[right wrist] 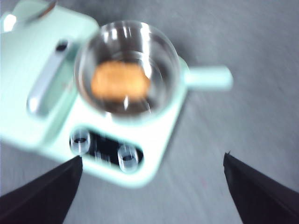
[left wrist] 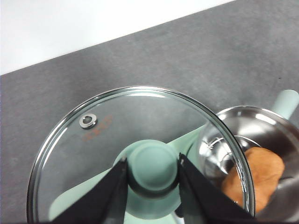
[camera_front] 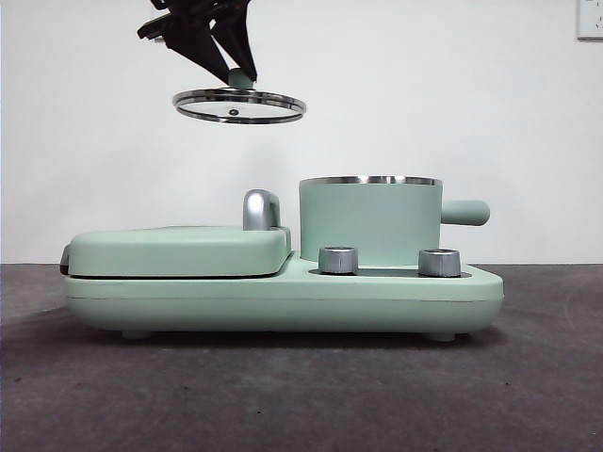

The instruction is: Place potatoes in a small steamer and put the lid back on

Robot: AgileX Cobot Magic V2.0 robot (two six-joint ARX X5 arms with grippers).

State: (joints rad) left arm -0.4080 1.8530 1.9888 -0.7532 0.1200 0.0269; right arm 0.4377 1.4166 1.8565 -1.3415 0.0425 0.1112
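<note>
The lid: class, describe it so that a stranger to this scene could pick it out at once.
Find the mint-green cooker on the dark table. Above its flat griddle cover, beside the open pot, the left gripper holds the lid in the air by its green knob. It alone is round, clear glass with a silver rim.

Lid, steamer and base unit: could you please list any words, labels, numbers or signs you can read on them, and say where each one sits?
No text can be read in these pictures.
Lid: a faint reddish print on the glass beside the vent hole, too blurred to read.
Steamer: no marking visible.
Base unit: no marking visible; the panel by the two knobs is motion-blurred in the right wrist view.
</note>
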